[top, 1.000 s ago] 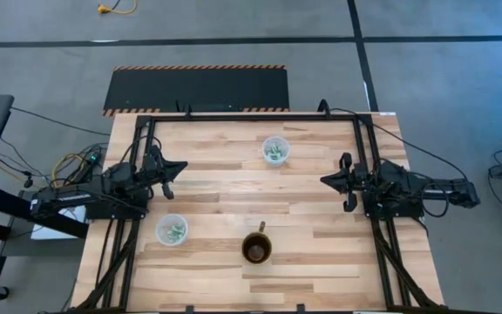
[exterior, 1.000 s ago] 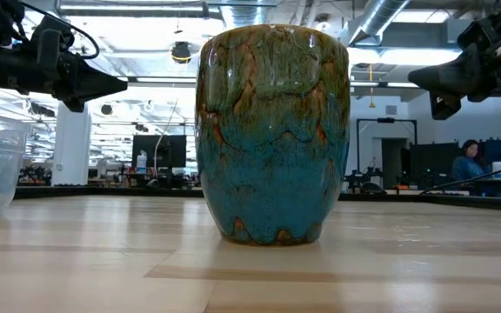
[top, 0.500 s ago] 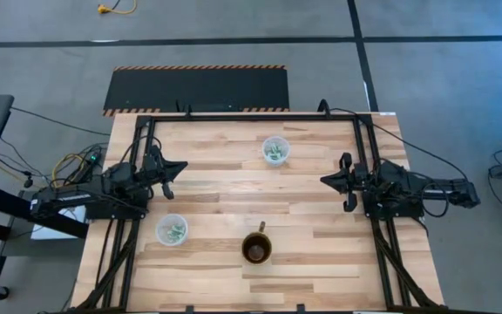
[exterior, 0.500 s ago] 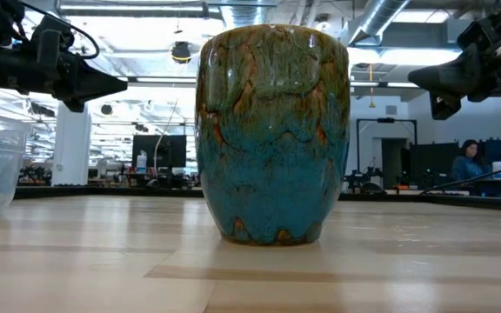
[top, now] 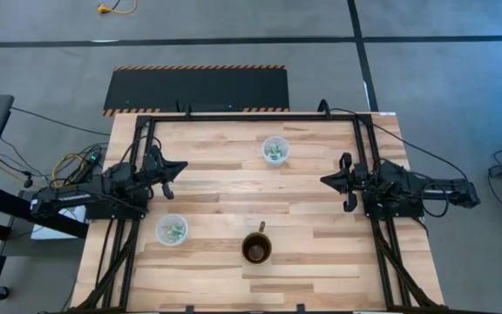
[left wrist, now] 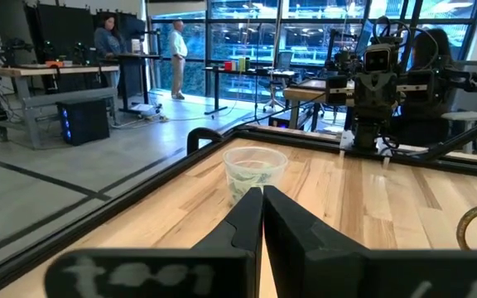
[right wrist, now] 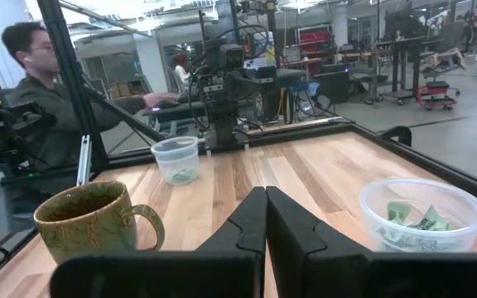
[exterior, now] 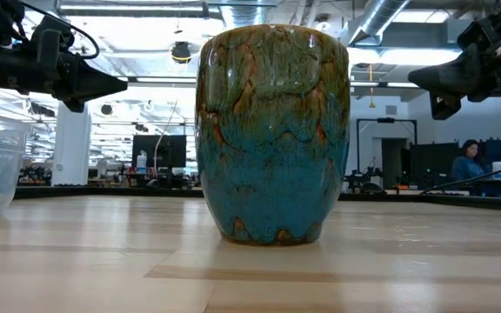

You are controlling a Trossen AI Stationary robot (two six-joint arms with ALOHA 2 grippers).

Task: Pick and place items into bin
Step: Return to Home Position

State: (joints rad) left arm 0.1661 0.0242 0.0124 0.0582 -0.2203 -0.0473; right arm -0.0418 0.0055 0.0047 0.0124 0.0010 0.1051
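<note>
High view shows the left arm point(top: 103, 190) at the left edge of the wooden surface point(top: 234, 192) and the right arm point(top: 408, 190) at the right edge, both pointing inward and well apart from everything standing on it; the wrist views show each arm's jaws pressed together with nothing between them. Green-and-white packets point(top: 275, 153) lie inside a clear cup point(top: 265, 145) at the far middle of the surface, and more lie inside a second clear cup point(top: 160, 225) near the left front. A brown mug point(top: 257, 249) stands upright at the front middle, apart from both cups.
</note>
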